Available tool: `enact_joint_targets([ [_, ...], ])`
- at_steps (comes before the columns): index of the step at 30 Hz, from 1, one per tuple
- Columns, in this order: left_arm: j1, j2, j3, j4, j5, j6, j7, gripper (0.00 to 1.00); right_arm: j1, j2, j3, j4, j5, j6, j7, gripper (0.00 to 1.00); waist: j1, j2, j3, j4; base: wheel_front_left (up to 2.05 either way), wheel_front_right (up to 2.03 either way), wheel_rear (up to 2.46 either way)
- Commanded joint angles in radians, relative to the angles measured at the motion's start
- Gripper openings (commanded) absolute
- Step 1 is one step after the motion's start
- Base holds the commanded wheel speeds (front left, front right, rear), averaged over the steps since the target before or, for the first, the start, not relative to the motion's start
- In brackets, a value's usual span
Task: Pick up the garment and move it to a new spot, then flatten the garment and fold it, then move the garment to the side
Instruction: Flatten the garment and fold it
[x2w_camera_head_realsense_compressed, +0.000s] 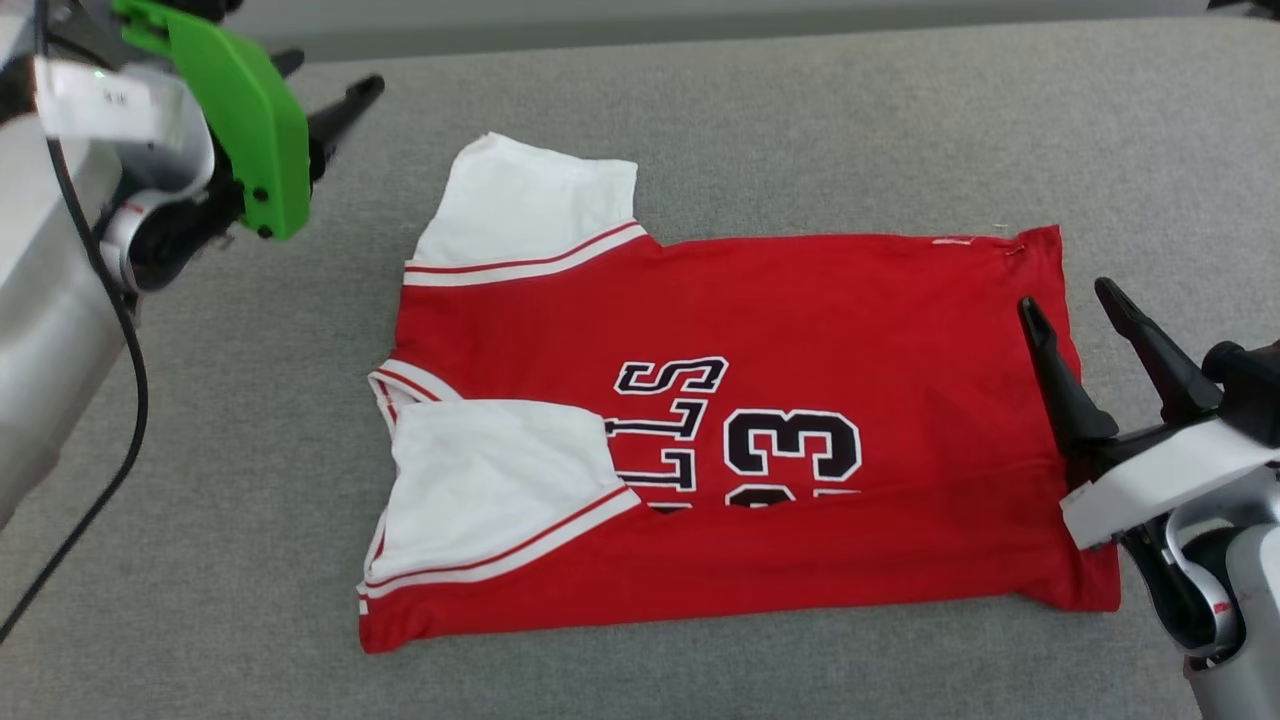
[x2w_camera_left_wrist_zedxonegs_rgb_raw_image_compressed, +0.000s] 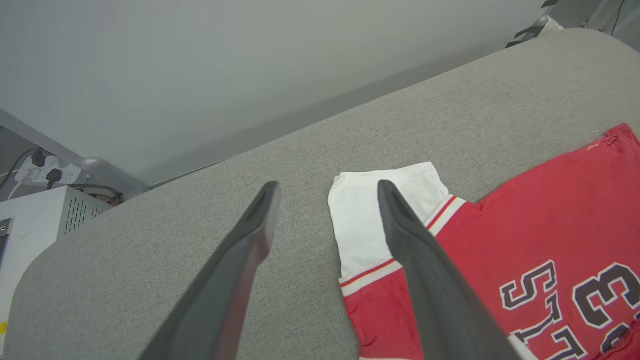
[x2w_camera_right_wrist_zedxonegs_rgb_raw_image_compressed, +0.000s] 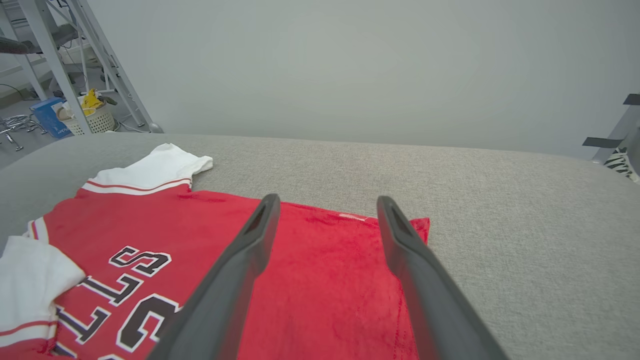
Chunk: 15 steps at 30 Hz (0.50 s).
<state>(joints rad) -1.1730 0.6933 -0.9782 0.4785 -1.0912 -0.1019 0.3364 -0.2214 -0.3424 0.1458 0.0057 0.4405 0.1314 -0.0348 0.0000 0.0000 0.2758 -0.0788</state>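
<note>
So the red jersey-style T-shirt with white short sleeves and striped trim (x2w_camera_head_realsense_compressed: 800, 330) is lying flat on the grey fabric-covered surface (x2w_camera_head_realsense_compressed: 800, 120), pretty much in the middle of it. It sits sideways to the robot: collar and sleeves toward the robot's left, hem toward its right. The near long edge looks folded up over the front, because the black-and-white lettering and digits get cut off along that line. The near white sleeve lies on top of the red front, and the far one sticks out flat onto the grey cloth.

The left gripper (x2w_camera_head_realsense_compressed: 338, 70) is up at the far left, well clear of the shirt, partly hidden behind a bright green plastic piece (x2w_camera_head_realsense_compressed: 245, 120) on the arm. In its own wrist view the left gripper (x2w_camera_left_wrist_zedxonegs_rgb_raw_image_compressed: 327, 185) has both dark fingers spread wide with nothing between them. The far sleeve of the shirt (x2w_camera_left_wrist_zedxonegs_rgb_raw_image_compressed: 540, 215) is just past the tips.

The right gripper (x2w_camera_head_realsense_compressed: 1066, 295) is at the hem end, with one finger over the red edge and the other over grey. Jaws are wide apart here too and hold nothing. From the right wrist view the gripper (x2w_camera_right_wrist_zedxonegs_rgb_raw_image_compressed: 327, 198) frames the far hem corner of the shirt (x2w_camera_right_wrist_zedxonegs_rgb_raw_image_compressed: 325, 280). Can't tell if the fingers actually touch the cloth.

A black cable (x2w_camera_head_realsense_compressed: 120, 420) hangs down along the left arm.
</note>
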Motion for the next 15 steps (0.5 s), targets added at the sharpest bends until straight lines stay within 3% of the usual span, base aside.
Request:
enact_joint_targets([
  [1, -0.042, -0.02, 0.001, 0.02, -0.002, -0.006, 0.027, 1.0, -0.022, 0.009, 0.001, -0.016, -0.013, -0.001, -0.006, 1.0, 0.0, 0.0, 0.107, -0.061, 0.0, 0.0, 0.0],
  [8, -0.196, -0.09, -0.034, 0.153, -0.055, -0.021, 0.269, 1.0, -0.056, 0.037, 0.023, -0.065, -0.043, -0.001, -0.008, 1.0, 0.0, 0.0, 0.208, -0.102, 0.0, 0.0, 0.0],
  [15, -0.293, -0.112, -0.083, 0.241, -0.044, -0.026, 0.405, 1.0, -0.098, 0.052, 0.05, -0.08, -0.052, -0.001, -0.015, 1.0, 0.0, 0.0, 0.293, -0.141, 0.0, 0.0, 0.0],
])
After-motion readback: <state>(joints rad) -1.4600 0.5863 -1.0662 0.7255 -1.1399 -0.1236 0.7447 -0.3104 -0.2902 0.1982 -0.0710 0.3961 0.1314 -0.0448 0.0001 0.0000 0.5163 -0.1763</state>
